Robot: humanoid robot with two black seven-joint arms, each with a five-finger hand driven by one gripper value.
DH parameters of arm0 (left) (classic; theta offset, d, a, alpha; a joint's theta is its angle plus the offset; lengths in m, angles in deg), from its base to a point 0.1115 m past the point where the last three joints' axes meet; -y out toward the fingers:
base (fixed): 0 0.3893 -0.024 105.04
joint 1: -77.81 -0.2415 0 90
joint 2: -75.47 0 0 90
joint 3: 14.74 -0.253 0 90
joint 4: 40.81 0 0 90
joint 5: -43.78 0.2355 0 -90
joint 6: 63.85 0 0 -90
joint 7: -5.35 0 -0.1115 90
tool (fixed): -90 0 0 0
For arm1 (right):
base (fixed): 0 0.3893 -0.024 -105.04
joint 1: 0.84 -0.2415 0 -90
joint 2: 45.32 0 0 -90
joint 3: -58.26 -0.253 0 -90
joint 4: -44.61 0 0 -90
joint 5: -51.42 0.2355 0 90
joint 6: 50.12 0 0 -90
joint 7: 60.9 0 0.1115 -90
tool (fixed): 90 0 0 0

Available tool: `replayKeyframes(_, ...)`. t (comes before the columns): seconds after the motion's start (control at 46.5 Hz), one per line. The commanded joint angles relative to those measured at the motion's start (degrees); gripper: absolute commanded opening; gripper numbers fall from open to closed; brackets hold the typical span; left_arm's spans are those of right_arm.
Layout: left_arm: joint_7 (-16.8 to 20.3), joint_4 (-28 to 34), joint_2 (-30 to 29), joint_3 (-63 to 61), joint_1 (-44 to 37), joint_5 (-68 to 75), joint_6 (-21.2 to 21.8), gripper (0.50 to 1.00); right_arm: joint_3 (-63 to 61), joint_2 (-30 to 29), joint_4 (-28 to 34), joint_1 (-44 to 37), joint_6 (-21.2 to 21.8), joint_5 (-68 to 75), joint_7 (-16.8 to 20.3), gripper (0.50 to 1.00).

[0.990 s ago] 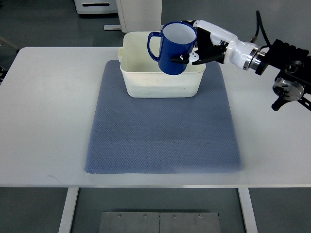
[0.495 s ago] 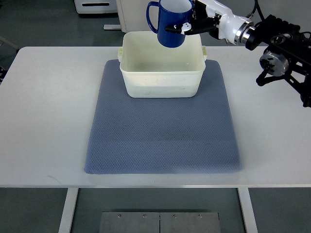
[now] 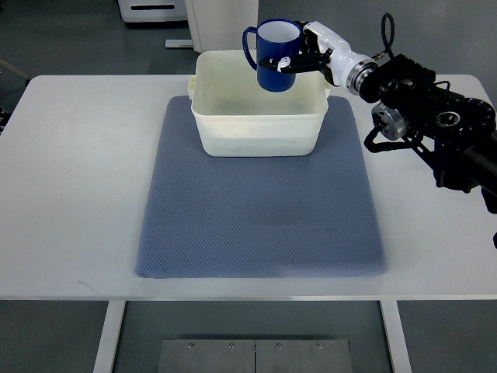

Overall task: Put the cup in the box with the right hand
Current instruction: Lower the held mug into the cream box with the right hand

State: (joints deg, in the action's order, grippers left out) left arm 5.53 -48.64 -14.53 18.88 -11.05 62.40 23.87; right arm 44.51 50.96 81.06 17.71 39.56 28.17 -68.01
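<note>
- Right hand point(image 3: 301, 61) has its fingers wrapped around the body of the blue cup point(image 3: 276, 54), gripping it from the side away from the handle.
- Held upright with its mouth up, the cup hangs over the far right part of the box point(image 3: 260, 124), its base looking level with or just inside the far rim; how deep it sits cannot be told from this steep view.
- It looks rigid and glossy, probably enamel or ceramic: moderately heavy, slippery under smooth fingers, and liable to chip if dropped, so a gentle set-down seems wise.
- A grip around the body leaves the handle free, which points left and slightly away from the robot.
- Cream plastic, the box has nothing inside and stands at the far edge of a blue-grey mat point(image 3: 260, 210) on the white table point(image 3: 78, 179).
- No left arm shows.
</note>
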Motion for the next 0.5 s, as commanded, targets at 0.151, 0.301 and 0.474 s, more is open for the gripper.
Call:
replayKeyframes(0.151,0.0,0.0,0.0,0.0,0.0,0.0,0.0,1.000,0.9,-1.6,0.0,1.5,-2.8,-0.1,1.3,0.500)
replayKeyframes(0.301,0.0,0.0,0.0,0.0,0.0,0.0,0.0,1.000,1.6,-2.2,0.0,1.6,-4.7,-0.1,1.6,0.500)
replayKeyframes(0.474,0.0,0.0,0.0,0.0,0.0,0.0,0.0,1.000,1.7,-2.6,0.0,2.3,-5.9,-0.1,1.9,0.500)
